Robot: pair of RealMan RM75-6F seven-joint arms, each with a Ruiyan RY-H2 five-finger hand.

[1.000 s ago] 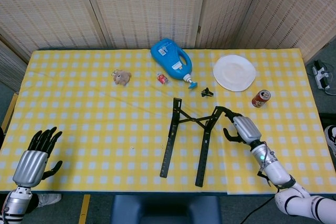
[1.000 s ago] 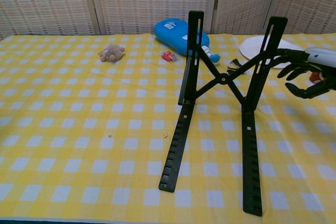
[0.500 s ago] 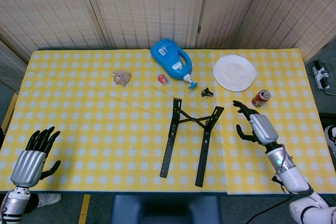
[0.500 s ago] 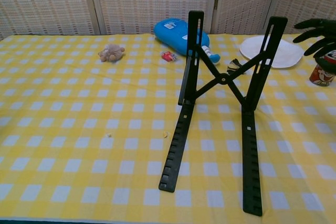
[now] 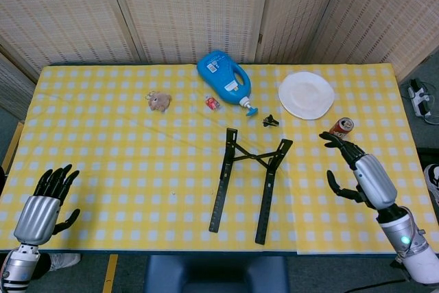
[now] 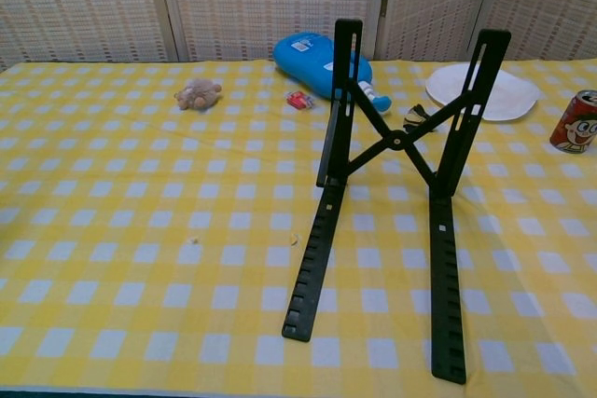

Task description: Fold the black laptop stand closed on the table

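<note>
both hands empty, fingers spread: left hand (image 5: pixel 42 209) low, right hand (image 5: pixel 367 173) beside the laptop stand (image 5: pixel 248 182)

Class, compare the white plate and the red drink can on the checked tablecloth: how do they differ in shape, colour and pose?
The white plate is flat, round and lies low on the cloth; the red drink can is a cylinder standing upright. The plate is plain white, while the can is red with printed markings. In the head view the plate covers far more cloth than the can. Both sit on the right side of the table, apart, untouched by either hand.
</note>
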